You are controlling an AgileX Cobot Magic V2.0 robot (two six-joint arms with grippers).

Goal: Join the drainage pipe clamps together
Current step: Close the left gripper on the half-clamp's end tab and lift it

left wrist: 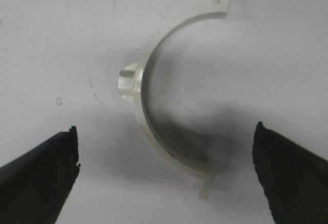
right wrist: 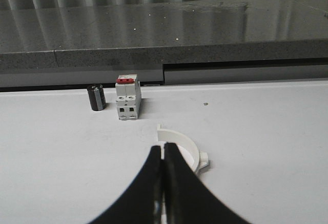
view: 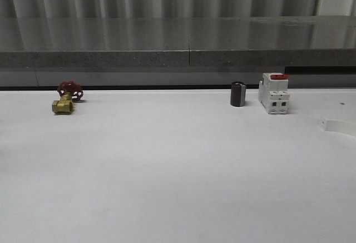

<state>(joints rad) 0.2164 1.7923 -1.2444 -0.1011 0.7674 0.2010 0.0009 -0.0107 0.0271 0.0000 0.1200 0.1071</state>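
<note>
Two clamp halves well apart: left gripper [left wrist: 166, 167] spread wide over left half-ring [left wrist: 154, 98], center before closing; right gripper [right wrist: 164, 155] pinched empty by right half-ring [right wrist: 182, 147]

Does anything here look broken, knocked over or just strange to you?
Nothing looks damaged or spilled. The one oddity: the two clamp halves lie apart, one under the open left claw, the other just beyond the closed right claw.

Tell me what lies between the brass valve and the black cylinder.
Front view: only bare white table between brass valve and black cylinder.
</note>
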